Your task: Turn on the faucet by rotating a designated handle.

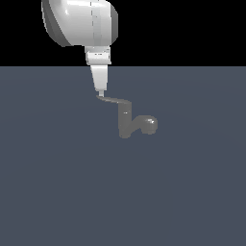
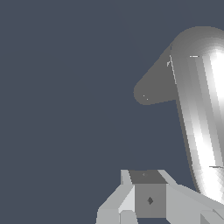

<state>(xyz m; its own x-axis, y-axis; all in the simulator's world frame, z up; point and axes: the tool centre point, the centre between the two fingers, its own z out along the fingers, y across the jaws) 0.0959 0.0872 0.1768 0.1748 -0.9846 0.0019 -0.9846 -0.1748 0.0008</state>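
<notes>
So the faucet [image 1: 126, 124] sits a bit above the middle of the exterior view, on a plain blue-grey worktop [image 1: 57, 192]. Short upright grey body, with the glossy rounded spout [image 1: 148, 124] poking toward the exterior view's right. The handle [image 1: 114, 100] runs off the top of the body toward the frame's upper left, thin and flat.

The white arm [image 1: 79, 21] comes down from the top of the frame, and its upper part is cut off by the edge. The gripper [image 1: 100, 91] ends right at the handle's tip, looks like touching, but it's tiny there. Honestly can't tell whether the fingers are spread or closed; they merge into one pale wedge.

The wrist view is hard to read: a big shiny rounded grey shape, part of the faucet [image 2: 199, 113], fills the right side and runs off the frame, with blocky pale gripper parts [image 2: 148, 199] along the bottom edge, also cropped.
</notes>
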